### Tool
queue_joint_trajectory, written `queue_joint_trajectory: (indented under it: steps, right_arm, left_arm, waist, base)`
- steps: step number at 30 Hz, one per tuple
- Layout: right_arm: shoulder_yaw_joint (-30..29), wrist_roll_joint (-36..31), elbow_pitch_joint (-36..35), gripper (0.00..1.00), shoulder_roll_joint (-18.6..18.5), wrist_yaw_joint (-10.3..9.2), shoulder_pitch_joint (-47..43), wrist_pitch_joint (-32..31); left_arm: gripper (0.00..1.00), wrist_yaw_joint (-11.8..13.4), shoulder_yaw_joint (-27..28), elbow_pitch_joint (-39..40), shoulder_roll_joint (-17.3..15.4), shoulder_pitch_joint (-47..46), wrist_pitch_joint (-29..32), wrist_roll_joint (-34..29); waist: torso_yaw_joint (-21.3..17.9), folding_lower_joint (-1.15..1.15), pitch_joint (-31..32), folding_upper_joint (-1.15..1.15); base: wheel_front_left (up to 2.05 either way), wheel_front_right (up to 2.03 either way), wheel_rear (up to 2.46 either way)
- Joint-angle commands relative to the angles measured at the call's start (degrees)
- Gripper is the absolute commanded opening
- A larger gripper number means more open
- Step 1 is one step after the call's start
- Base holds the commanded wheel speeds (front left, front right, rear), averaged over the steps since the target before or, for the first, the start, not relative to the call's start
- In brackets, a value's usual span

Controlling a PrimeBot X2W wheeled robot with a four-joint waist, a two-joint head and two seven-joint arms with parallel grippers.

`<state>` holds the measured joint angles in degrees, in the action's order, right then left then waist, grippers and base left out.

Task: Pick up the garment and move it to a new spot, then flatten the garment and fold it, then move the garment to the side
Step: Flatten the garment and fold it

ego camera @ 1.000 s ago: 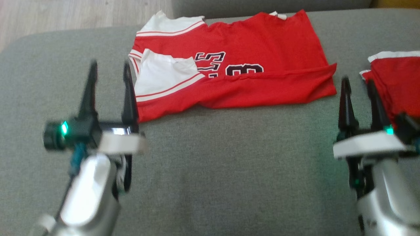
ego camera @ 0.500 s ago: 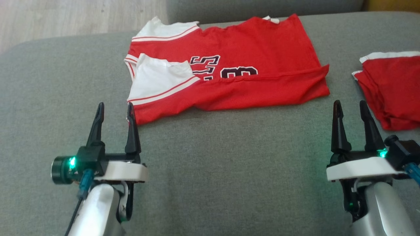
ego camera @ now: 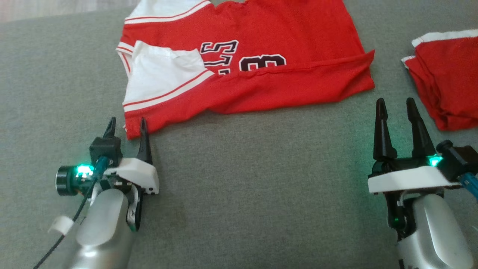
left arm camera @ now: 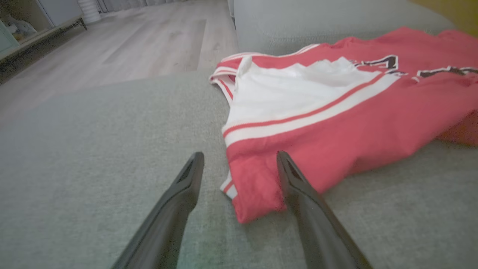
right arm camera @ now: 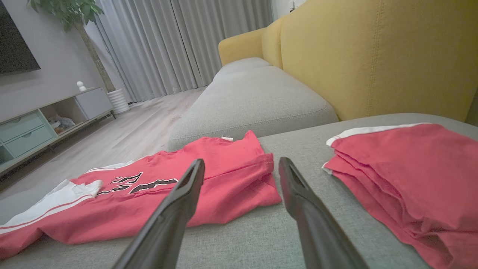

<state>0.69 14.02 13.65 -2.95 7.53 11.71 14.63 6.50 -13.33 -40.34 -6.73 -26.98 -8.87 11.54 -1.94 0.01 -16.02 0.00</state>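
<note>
The jersey (ego camera: 283,33) runs off the head view's top edge, and the folded red pile (ego camera: 448,74) off its right.

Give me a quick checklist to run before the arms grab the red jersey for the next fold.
1. The left gripper is open: ok.
2. The jersey has its near left corner between that gripper's fingers: ok, by the left wrist view.
3. The right gripper is open: ok.
4. The right gripper is apart from the folded stack: ok, cushion shows between them.
5. The right gripper is at the jersey's near right corner: not ok, tips look short of it.
6. The jersey lies flat: not ok, near edge rumpled.
</note>
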Motion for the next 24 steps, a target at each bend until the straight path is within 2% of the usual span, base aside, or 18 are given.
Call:
queue_joint_trajectory:
  steps: [1,4,7,11,12,13,14,15,19,24]
  right_arm:
    - [1.49,0.5,-2.05,1.0,0.07,-0.04,1.65,0.37]
    - [1.81,0.74,-1.98,1.0,0.07,-0.04,1.9,0.37]
    - [2.01,0.99,-1.84,1.0,0.07,-0.04,1.98,0.37]
    - [1.95,1.06,-1.56,1.0,0.07,-0.04,2.05,0.37]
    - [2.01,0.99,-1.51,1.0,0.07,-0.04,2.07,0.37]
    - [2.02,0.94,-1.49,1.0,0.07,-0.04,2.08,0.37]
    - [1.96,0.93,-1.46,1.0,0.07,-0.04,2.09,0.37]
    - [1.9,0.9,-1.38,1.0,0.07,-0.04,2.11,0.37]
    - [2.39,-0.37,-0.35,1.0,0.07,-0.04,2.13,0.37]
    - [1.41,-3.31,4.97,1.0,0.07,-0.04,4.84,-0.41]
  left_arm:
    - [1.0,-0.15,1.37,0.12,-1.48,-2.23,0.8,0.1]
    - [1.0,0.27,1.28,-3.43,-1.5,-3.02,3.56,0.41]
    - [1.0,1.96,1.84,-5.5,-1.7,-3.86,3.71,0.52]
    - [1.0,2.35,2.0,-8.16,-1.7,-4.55,4.08,1.01]
    - [0.94,2.09,1.98,-8.75,-1.69,-4.71,4.27,1.22]
    - [0.45,1.76,1.98,-9.19,-1.66,-4.86,4.26,1.47]
    - [0.05,1.41,1.94,-9.52,-1.66,-5.0,4.05,1.66]
    - [0.0,1.07,1.92,-9.7,-1.71,-5.14,3.65,1.82]
    - [0.0,0.69,2.27,-9.25,-1.62,-5.79,0.97,2.44]
    - [0.0,-0.37,2.12,-5.37,-1.04,-7.09,-4.54,2.61]
  waist:
    - [-0.6,-0.01,-0.59,0.0]
    - [-1.07,-0.01,-0.89,0.0]
    - [-1.35,-0.01,-0.9,0.0]
    - [-1.42,-0.01,-0.88,0.0]
    - [-1.42,-0.01,-0.85,0.0]
    - [-1.4,-0.01,-0.81,0.0]
    - [-1.35,-0.01,-0.75,0.0]
    - [-1.29,-0.01,-0.68,0.0]
    - [-0.74,-0.01,-0.3,0.0]
    - [0.6,-0.01,-0.08,0.0]
  base:
    - [0.0,0.0,0.0]
    - [0.0,0.0,0.0]
    - [0.0,0.0,0.0]
    - [0.0,0.0,0.0]
    - [0.0,0.0,0.0]
    - [0.0,0.0,0.0]
    - [0.0,0.0,0.0]
    - [0.0,0.0,0.0]
    - [0.0,0.0,0.0]
    - [0.0,0.0,0.0]
